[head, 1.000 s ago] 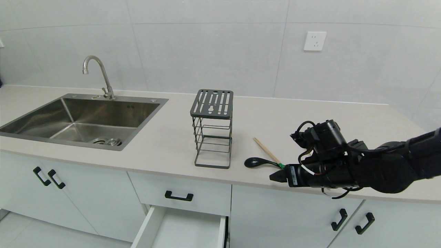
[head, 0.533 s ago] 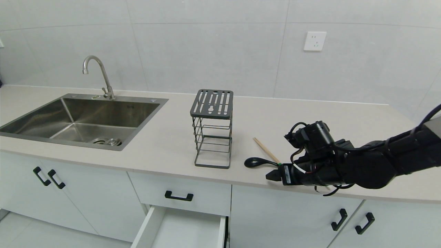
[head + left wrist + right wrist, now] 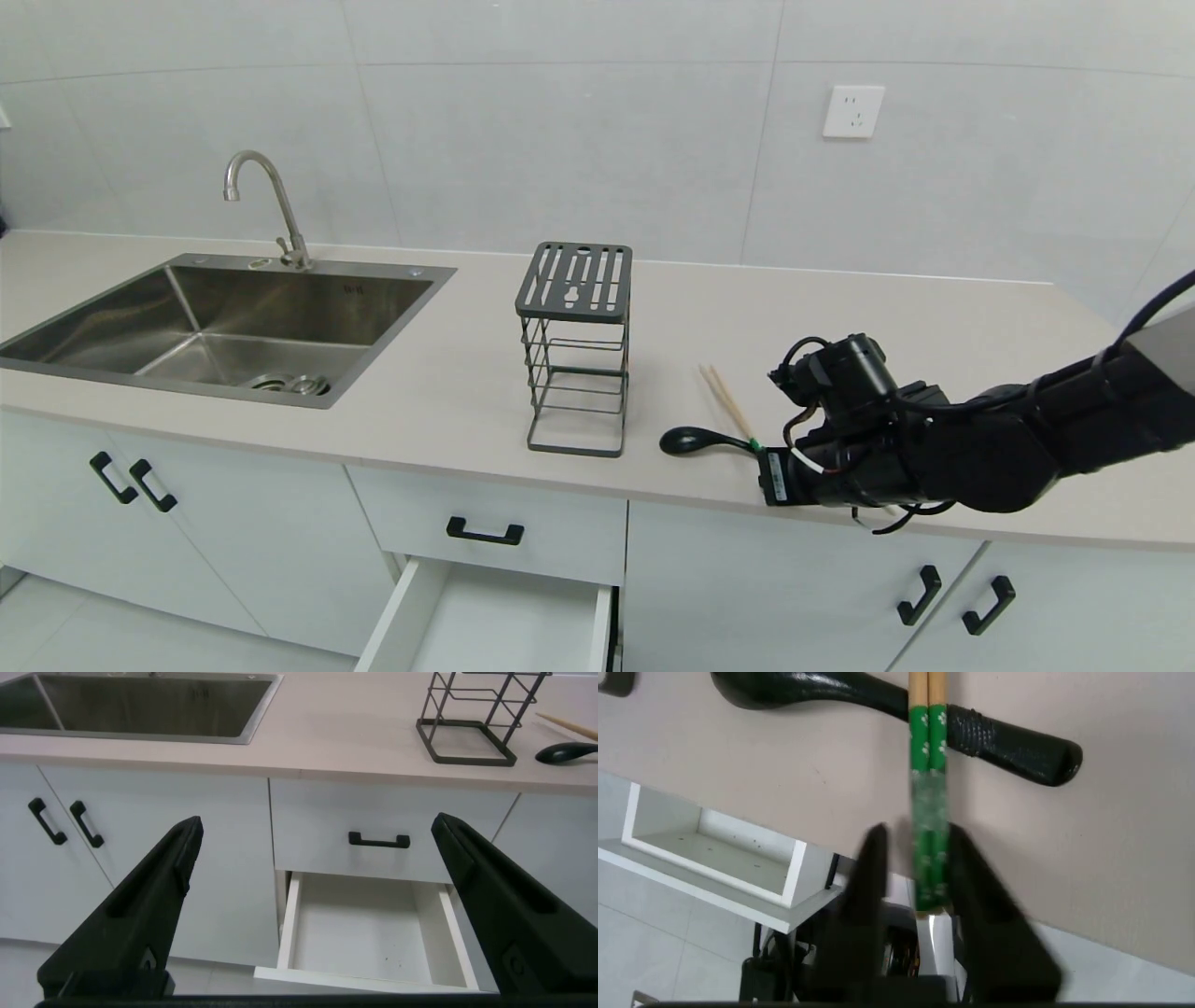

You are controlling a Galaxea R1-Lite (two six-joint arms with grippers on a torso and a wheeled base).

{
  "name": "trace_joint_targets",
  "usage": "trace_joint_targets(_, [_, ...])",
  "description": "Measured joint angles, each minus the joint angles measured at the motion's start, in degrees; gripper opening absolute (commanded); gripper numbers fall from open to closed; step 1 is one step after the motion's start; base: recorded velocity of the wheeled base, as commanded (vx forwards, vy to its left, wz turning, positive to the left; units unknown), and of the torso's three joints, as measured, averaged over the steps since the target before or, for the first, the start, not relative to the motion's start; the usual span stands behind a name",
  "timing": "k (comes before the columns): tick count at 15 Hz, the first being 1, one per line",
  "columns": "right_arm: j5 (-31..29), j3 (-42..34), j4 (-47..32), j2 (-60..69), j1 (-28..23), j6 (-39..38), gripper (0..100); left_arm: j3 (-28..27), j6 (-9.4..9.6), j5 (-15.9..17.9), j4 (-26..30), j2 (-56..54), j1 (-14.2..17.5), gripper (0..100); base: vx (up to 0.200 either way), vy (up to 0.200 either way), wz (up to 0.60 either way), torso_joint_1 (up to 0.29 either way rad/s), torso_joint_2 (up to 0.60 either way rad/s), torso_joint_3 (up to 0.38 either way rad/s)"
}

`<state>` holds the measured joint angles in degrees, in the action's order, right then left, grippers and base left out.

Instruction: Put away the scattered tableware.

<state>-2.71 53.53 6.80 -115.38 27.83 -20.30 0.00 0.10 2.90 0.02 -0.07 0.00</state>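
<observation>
Chopsticks [image 3: 726,403], likely light, stiff and slippery, cross a black spoon [image 3: 691,441] at the head view's lower right; the right gripper [image 3: 917,859], nearly shut, is closing on their green ends, the sensible pinching spot.

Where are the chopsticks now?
In head view the chopsticks lie on the counter at the robot's right, across the black spoon, green ends at the right gripper.

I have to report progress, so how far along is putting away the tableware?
Early on. Done: only the drawer stands open. In hand: the right gripper is nearly shut and closing on the green end of the chopsticks, which lie on the counter across the black spoon's handle. Left: both pieces must still go in; neither is in the drawer or the rack.
</observation>
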Motion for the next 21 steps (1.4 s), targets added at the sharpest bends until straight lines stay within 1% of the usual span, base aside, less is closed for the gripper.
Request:
trace_joint_targets(5, [-0.1, 0.2, 0.0, -0.2, -0.7, 0.0, 0, 0.0, 0.0, 0.0, 0.0, 0.0, 0.0, 100, 0.0, 0.0, 0.0, 0.0, 0.0, 0.0])
trace_joint_targets(11, [-0.1, -0.6, 0.1, 6.8, -2.8, 0.2, 0, 0.0, -0.02, 0.0, 0.0, 0.0, 0.0, 100, 0.0, 0.0, 0.0, 0.0, 0.0, 0.0])
trace_joint_targets(15, [-0.1, -1.4, 0.4, 13.2, -2.1, 0.9, 0, 0.0, 0.0, 0.0, 0.0, 0.0, 0.0, 100, 0.0, 0.0, 0.0, 0.0, 0.0, 0.0])
trace_joint_targets(16, [0.0, -1.8, 1.8, 15.3, -1.6, 1.1, 0, 0.0, 0.0, 0.0, 0.0, 0.0, 0.0, 100, 0.0, 0.0, 0.0, 0.0, 0.0, 0.0])
trace_joint_targets(17, [0.1, -2.6, 5.1, 17.1, -0.9, 1.3, 0, 0.0, 0.0, 0.0, 0.0, 0.0, 0.0, 100, 0.0, 0.0, 0.0, 0.0, 0.0, 0.0])
trace_joint_targets(19, [1.3, -5.6, 13.9, 20.2, 0.4, 3.9, 0, 0.0, 0.0, 0.0, 0.0, 0.0, 0.0, 100, 0.0, 0.0, 0.0, 0.0, 0.0, 0.0])
trace_joint_targets(21, [4.9, -9.7, 24.1, 22.3, 1.5, 8.3, 0, 0.0, 0.0, 0.0, 0.0, 0.0, 0.0, 100, 0.0, 0.0, 0.0, 0.0, 0.0, 0.0])
